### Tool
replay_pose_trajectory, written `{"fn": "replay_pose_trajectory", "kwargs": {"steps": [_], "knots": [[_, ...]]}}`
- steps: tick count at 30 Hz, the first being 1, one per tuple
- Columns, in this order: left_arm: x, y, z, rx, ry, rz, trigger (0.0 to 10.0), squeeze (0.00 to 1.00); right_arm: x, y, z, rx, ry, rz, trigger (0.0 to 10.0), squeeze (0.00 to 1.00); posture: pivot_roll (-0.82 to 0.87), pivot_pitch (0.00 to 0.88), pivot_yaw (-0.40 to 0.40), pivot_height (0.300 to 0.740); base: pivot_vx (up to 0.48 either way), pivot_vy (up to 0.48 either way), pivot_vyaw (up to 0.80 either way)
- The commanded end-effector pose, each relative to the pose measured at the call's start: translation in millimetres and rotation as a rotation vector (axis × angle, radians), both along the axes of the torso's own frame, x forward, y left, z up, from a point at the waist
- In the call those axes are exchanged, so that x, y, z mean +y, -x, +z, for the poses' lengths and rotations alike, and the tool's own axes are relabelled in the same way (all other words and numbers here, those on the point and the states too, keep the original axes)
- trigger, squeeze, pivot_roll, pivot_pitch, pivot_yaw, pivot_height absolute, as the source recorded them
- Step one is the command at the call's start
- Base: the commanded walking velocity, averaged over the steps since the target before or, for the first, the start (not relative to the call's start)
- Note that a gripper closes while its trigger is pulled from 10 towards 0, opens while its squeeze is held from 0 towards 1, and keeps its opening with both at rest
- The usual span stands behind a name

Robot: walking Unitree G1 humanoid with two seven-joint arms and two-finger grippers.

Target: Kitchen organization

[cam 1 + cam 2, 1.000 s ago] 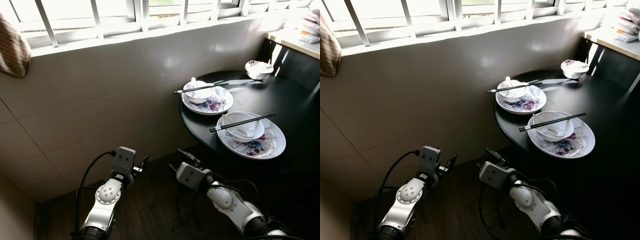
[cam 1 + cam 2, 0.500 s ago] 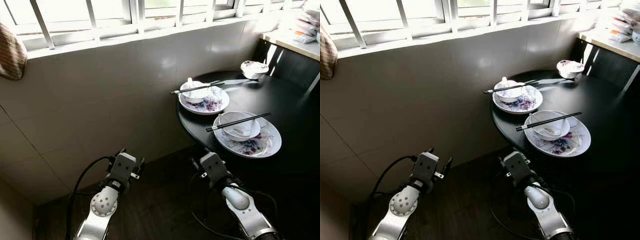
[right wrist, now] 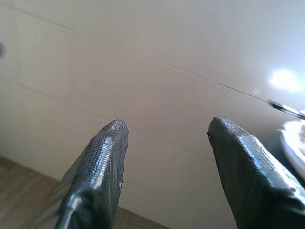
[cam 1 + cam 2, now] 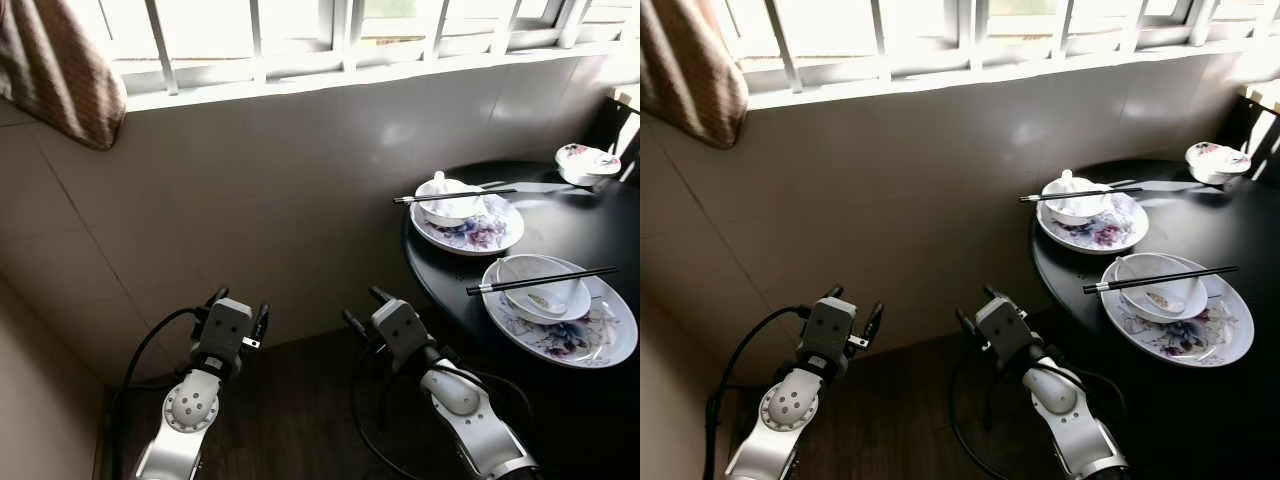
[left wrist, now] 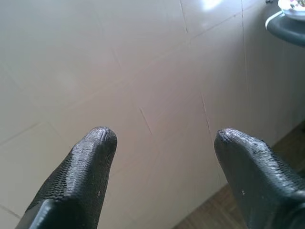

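Observation:
A round black table (image 4: 600, 215) stands at the right against the tiled wall. The farther floral plate (image 4: 480, 232) on it carries a white bowl (image 4: 447, 200) with black chopsticks (image 4: 455, 195) laid across. A nearer floral plate (image 4: 600, 340) holds a second white bowl (image 4: 540, 300) with a spoon inside and chopsticks (image 4: 540, 280) on top. At the table's back sits a small floral bowl (image 4: 585, 160). My left gripper (image 4: 238, 303) and right gripper (image 4: 361, 304) hang low before the wall, left of the table, both open and empty, as the left wrist view (image 5: 162, 136) and right wrist view (image 3: 164, 125) confirm.
A barred window runs above the beige tiled wall (image 4: 300, 180). A brown patterned cloth (image 4: 60, 70) hangs at the upper left. Dark wooden floor (image 4: 300, 420) lies under my arms. The table edge (image 4: 412, 270) is just right of my right gripper.
The camera has turned left, so the table sits further right in the picture. My right gripper has swung from pointing left to pointing at the wall; both stay open.

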State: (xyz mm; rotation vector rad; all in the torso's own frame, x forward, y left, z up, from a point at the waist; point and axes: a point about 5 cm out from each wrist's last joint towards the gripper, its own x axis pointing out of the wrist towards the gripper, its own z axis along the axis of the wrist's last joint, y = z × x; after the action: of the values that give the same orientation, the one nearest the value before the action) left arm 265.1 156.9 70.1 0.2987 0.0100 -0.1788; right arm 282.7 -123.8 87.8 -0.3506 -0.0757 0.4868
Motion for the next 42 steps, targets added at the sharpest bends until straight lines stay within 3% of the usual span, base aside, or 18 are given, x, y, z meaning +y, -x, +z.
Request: {"fn": "replay_pose_trajectory", "kwargs": {"steps": [1, 10, 15, 26, 30, 42], "knots": [[-10.1, 0.0, 5, -0.018, 0.018, -0.031, 10.0, 0.00, -15.7, -2.8, 1, 0.001, 0.009, -0.062, 10.0, 0.00, 0.03, 0.000, 0.040, 0.740, 0.401, 0.000, 0.00], [-20.0, -0.5, -3, 0.037, -0.023, -0.074, 10.0, 0.00, -9.7, -1.2, 1, -0.041, 0.108, -0.028, 10.0, 0.00, 0.03, 0.000, 0.038, 0.740, 0.205, 0.000, 0.00], [-20.9, 0.9, -9, 0.069, -0.006, -0.077, 10.0, 0.00, -4.9, 1.2, -1, -0.116, 0.275, 0.038, 10.0, 0.00, 0.03, 0.000, 0.040, 0.740, 0.000, 0.000, 0.00], [-17.2, -2.4, -13, 0.106, 0.085, -0.053, 10.0, 0.00, 0.3, 3.7, -1, -0.141, 0.295, 0.087, 10.0, 0.00, 0.02, 0.000, 0.039, 0.740, 0.000, 0.080, 0.00], [-18.4, -2.7, -13, 0.104, 0.075, -0.064, 10.0, 0.00, 0.4, 4.0, 1, -0.157, 0.306, 0.086, 10.0, 0.00, 0.02, 0.000, 0.038, 0.740, 0.000, 0.435, 0.00], [-19.4, -4.5, -14, 0.110, 0.084, -0.069, 10.0, 0.00, -7.0, -2.1, -2, -0.150, 0.352, 0.010, 10.0, 0.00, 0.02, 0.000, 0.036, 0.740, 0.000, 0.000, 0.00]]}}
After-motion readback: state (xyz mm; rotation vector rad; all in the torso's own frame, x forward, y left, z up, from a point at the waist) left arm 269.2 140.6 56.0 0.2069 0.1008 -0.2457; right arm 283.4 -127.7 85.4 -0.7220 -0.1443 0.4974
